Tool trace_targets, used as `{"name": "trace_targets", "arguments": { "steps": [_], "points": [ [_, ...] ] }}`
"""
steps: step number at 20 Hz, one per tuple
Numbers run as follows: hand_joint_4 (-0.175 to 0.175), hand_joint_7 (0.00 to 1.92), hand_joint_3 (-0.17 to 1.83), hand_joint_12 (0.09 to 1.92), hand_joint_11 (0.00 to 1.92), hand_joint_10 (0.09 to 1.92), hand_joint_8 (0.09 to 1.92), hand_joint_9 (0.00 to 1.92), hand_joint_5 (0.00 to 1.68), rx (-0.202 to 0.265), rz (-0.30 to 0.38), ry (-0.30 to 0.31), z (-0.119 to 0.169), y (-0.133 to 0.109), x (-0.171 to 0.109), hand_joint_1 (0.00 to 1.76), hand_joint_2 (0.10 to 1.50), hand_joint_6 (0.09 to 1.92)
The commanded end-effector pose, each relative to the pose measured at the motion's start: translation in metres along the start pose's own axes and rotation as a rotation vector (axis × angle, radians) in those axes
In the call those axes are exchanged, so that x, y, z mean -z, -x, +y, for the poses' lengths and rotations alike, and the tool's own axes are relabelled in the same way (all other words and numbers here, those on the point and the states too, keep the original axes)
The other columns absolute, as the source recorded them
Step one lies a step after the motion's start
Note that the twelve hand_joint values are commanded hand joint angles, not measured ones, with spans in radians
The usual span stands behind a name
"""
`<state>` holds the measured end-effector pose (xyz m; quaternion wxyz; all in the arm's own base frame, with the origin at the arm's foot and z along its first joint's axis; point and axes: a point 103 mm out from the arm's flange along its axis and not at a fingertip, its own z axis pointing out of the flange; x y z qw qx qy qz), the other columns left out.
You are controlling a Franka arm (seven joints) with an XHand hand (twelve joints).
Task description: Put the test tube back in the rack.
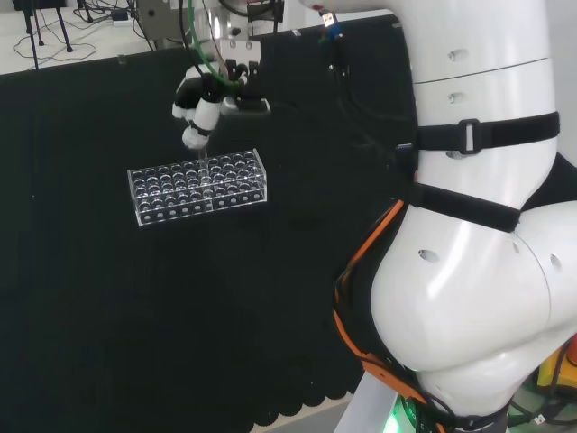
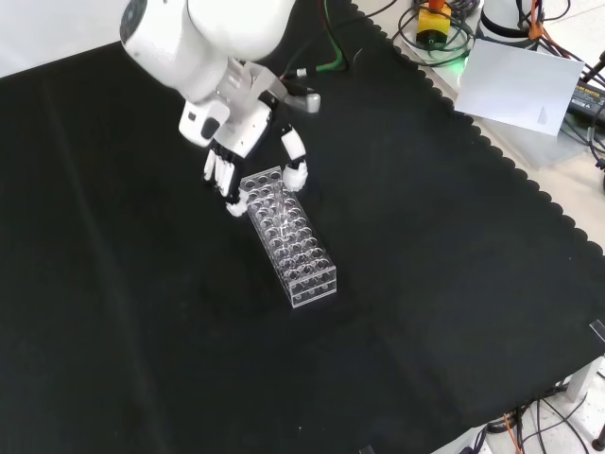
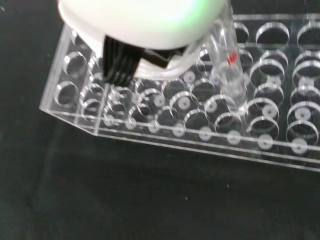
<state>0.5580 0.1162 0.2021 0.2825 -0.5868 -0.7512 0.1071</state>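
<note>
Head view, nearest first: the arm's white links (image 1: pixel 469 234) stand at the right, strapped with black bands and trailed by an orange cable. Beyond them lies the black cloth (image 1: pixel 108 307), bare in the foreground. Farther off, a clear plastic test tube rack (image 1: pixel 198 188) rests flat on the cloth, long side across the view, its rows of round holes visible. Directly behind and above the rack is the hand (image 1: pixel 200 106), fingers pointing down toward the rack's far edge. A faint clear line, the test tube (image 1: pixel 202 161), drops from the fingertips to the rack's top.

Front view: the rack (image 2: pixel 289 235) runs diagonally on the cloth (image 2: pixel 142 359), near end toward lower right. The hand (image 2: pixel 236 142) is over the rack's far end, fingers (image 2: pixel 219 175) on one side and thumb (image 2: pixel 295 161) on the other, curled inward. The tube is hard to make out here.

Wrist view: the test tube (image 3: pixel 227 75) stands near upright with its lower end at or in a hole in the rack (image 3: pixel 200 120), a few holes in from the end; how deep it sits cannot be told. It bears a small red mark. A blurred white part of the hand (image 3: pixel 140 20) covers the tube's upper end, but the hand is open, not pinched on the tube.
</note>
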Motion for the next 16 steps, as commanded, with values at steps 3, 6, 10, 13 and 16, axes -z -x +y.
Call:
{"name": "trace_targets", "arguments": {
  "steps": [3, 6, 10, 13, 16],
  "points": [
    [-0.029, 0.48, 0.67, 1.53, 0.28, 1.00, 1.01, 0.56, 0.39, 0.039, 0.005, 0.125, -0.039, -0.012, 0.050, 1.11, 0.44, 0.71],
    [-0.029, 0.48, 0.67, 1.53, 0.28, 0.99, 1.01, 0.55, 0.39, 0.045, -0.003, 0.200, -0.060, -0.014, 0.069, 1.10, 0.45, 0.71],
    [-0.038, 0.48, 0.68, 1.53, 0.28, 0.99, 1.01, 0.55, 0.41, 0.043, -0.004, 0.322, -0.091, -0.012, 0.103, 1.06, 0.48, 0.70],
    [-0.062, 0.48, 0.70, 1.53, 0.28, 0.99, 1.01, 0.54, 0.41, 0.053, -0.037, 0.412, -0.116, -0.012, 0.130, 0.97, 0.53, 0.70],
    [-0.080, 0.48, 0.71, 1.53, 0.28, 0.99, 1.01, 0.54, 0.41, 0.050, -0.073, 0.481, -0.143, -0.013, 0.150, 0.91, 0.58, 0.70]
  ]
}}
